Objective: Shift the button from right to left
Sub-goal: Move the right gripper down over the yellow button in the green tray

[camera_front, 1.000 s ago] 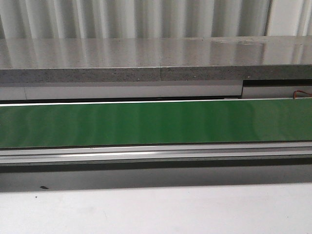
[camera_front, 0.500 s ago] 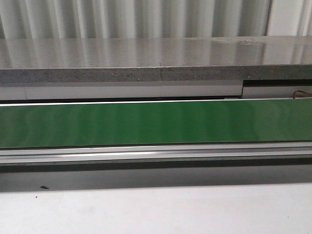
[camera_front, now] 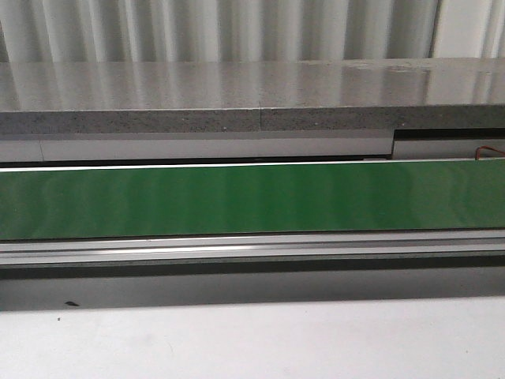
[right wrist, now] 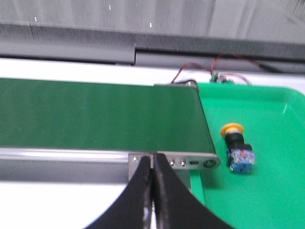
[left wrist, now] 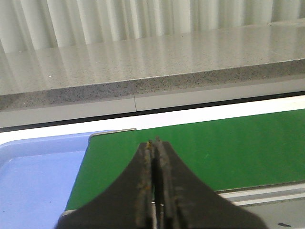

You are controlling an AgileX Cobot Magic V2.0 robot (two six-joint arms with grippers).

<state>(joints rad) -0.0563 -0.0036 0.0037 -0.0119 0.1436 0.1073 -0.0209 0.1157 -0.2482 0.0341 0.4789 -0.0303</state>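
Far left, in the left wrist view, a pale blue tray (left wrist: 33, 176) sits at the end of the green conveyor belt (left wrist: 214, 148). The left gripper (left wrist: 155, 143) hovers in front of the belt near that end, its 2 fingers pressed together w/ nothing between them.

The front view shows only the belt (camera_front: 252, 197) running across the frame, an aluminium rail (camera_front: 252, 249) along its near edge, a speckled grey stone counter (camera_front: 237, 95) behind it & white tabletop (camera_front: 252, 339) in front; no arm shows there.

In the right wrist view the right gripper (right wrist: 152, 160) is clenched on nothing, tips over the belt's metal end plate (right wrist: 176, 162). Just beside the belt end lies a green tray (right wrist: 267, 200); the button (right wrist: 237, 145) rests in it on its side, yellow cap toward the counter, blue block w/ red marks nearest the camera, apart from the gripper. Red & black wires (right wrist: 209, 67) loop behind the tray, probably to a small circuit board, too blurred to be sure.
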